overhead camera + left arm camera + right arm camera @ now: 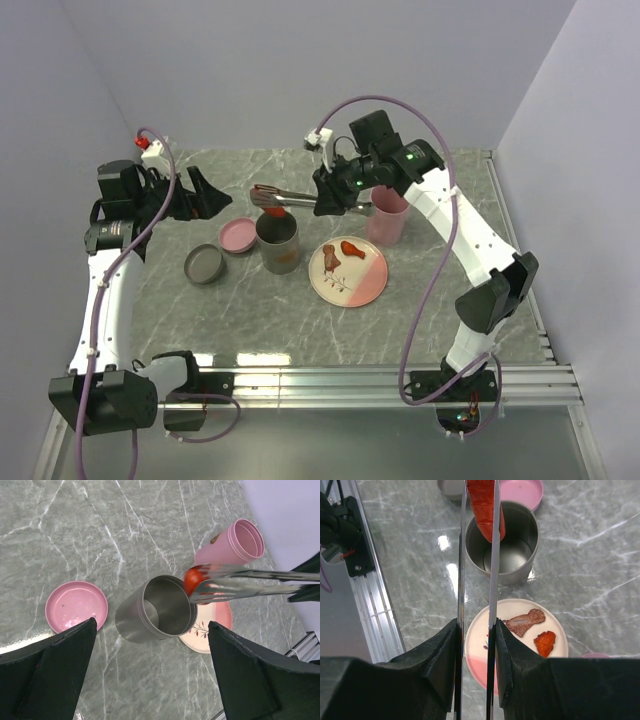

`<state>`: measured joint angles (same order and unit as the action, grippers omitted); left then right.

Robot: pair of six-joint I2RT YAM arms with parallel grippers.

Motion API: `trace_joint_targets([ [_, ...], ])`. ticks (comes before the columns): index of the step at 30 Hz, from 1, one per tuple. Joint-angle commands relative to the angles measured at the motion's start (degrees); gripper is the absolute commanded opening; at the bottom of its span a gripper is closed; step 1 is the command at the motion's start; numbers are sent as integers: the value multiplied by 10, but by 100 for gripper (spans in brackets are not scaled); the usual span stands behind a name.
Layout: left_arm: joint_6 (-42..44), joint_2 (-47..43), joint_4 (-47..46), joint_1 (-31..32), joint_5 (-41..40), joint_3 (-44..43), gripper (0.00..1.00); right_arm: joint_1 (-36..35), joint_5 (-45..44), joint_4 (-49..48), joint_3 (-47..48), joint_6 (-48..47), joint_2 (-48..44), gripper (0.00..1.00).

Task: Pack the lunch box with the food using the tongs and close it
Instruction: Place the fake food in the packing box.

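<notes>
Black fingers (pixel 440 652) of the right gripper (pixel 476 630) fill the bottom of the right wrist view, closed partway on the two thin arms of the metal tongs (pixel 461 555) and squeezing them together. The tongs reach forward to the left, and their tips pinch a red sausage (pixel 484 505) that hangs over the rim of an open steel can (pixel 532 545). Whether the sausage touches that rim cannot be told.

The can stands upright near the middle of the bench (pixel 300 320) and looks empty inside. A pink lid (pixel 238 236) lies just to its left, and a grey lid (pixel 204 264) lies beside that one, nearer the front edge. To the right of the can sits a cream and pink plate (pixel 365 285) with a brown piece (pixel 331 260) and a small red piece (pixel 351 247) on it, close together. A pink cup (pixel 387 220) stands behind the plate, toward the right edge.

The left gripper (pixel 205 192) hangs above the left back part of the bench, its jaws spread wide with nothing between them, well apart from the can.
</notes>
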<state>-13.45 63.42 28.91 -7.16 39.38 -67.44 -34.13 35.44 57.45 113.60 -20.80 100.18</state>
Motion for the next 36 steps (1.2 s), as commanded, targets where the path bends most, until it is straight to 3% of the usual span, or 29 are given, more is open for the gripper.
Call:
trace_joint_targets([
  [1,-11,-7,-7,-1,15,-18,99,-7,10,-56,-20,12,3,25],
  [14,11,18,41,-2,9,-56,99,-8,3,-68,-59,15,1,40],
  [18,11,16,39,-4,15,-53,99,-7,4,-66,-55,18,-3,50],
  [27,27,10,61,-4,9,-65,99,1,0,-36,-65,4,-45,51],
  [36,32,0,41,-4,50,-43,99,76,-40,21,-192,-66,-174,51],
])
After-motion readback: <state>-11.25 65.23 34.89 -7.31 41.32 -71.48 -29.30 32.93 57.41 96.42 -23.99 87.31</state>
